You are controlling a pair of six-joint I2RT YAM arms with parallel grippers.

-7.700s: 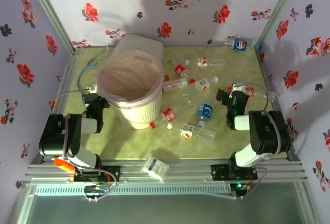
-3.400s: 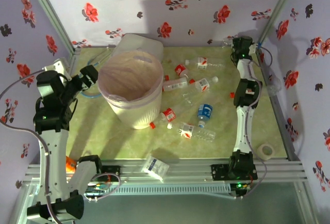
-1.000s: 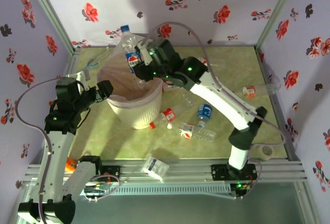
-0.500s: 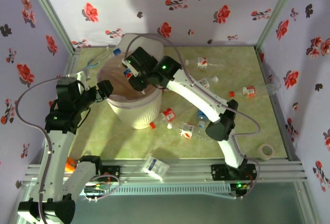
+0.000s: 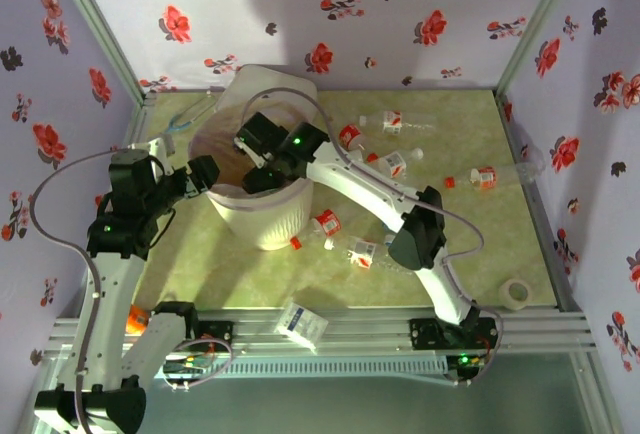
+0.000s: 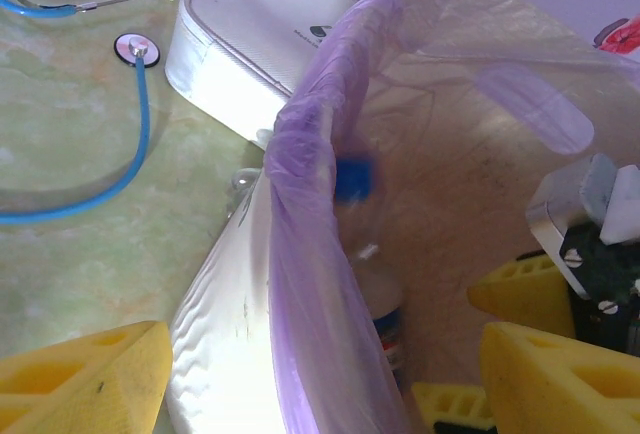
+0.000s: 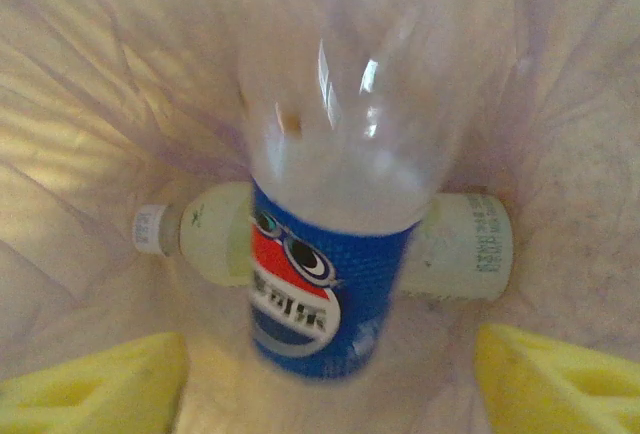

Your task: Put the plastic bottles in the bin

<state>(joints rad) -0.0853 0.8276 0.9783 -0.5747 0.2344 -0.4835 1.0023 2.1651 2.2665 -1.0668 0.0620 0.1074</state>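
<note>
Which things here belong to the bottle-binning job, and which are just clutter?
Job:
bin
blue-labelled bottle inside it
pale-labelled bottle lying at its bottom
loose bottles scattered beside the bin

Clutter:
carton
tape roll
stethoscope
white zippered case

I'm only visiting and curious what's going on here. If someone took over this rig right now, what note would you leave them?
Left gripper: open, straddling the rim of the bin.
Right gripper: open, down inside the bin, with a blurred blue-label bottle between its fingers, which are apart from it.
Done: that bottle and a white-capped bottle lying under it are in the bin.
Left: at least six bottles lie on the table right of the bin.
</note>
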